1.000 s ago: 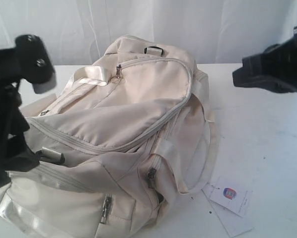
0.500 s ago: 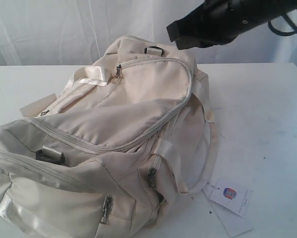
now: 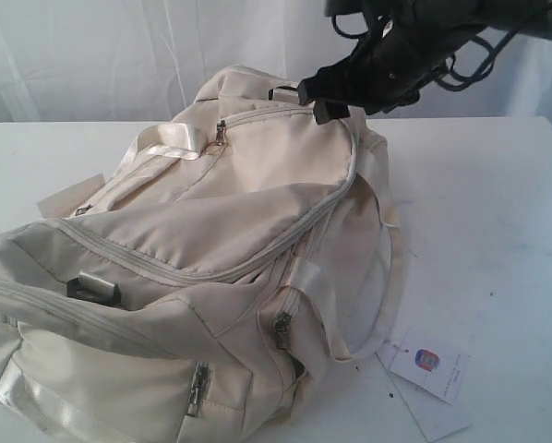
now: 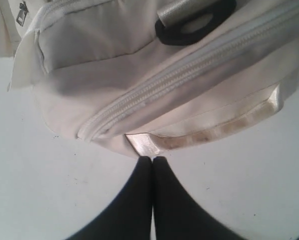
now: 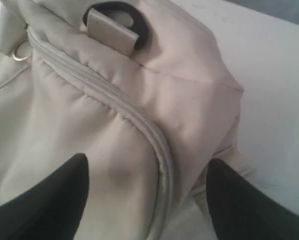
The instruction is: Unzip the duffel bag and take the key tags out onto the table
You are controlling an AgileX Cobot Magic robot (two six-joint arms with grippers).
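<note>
Behind your workspace, a white pleated fabric curtain [image 3: 101, 55] hangs in vertical folds across the whole back. It glows with even, diffuse light, and you see it turn greyer at the far right. Its lower edge meets the far side of the broad plain white tabletop [image 3: 498, 212], where the shadows are soft and a few tiny dark specks [image 3: 491, 295] mark the surface.

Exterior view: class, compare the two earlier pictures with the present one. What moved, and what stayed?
The left arm withdrew from the left edge, out of this view; its jaws are shut by the bag's end. The right arm swung from the right edge leftward over the bag's far end, jaws open, gripping nothing. Bag, hang tag and table stayed put.
</note>
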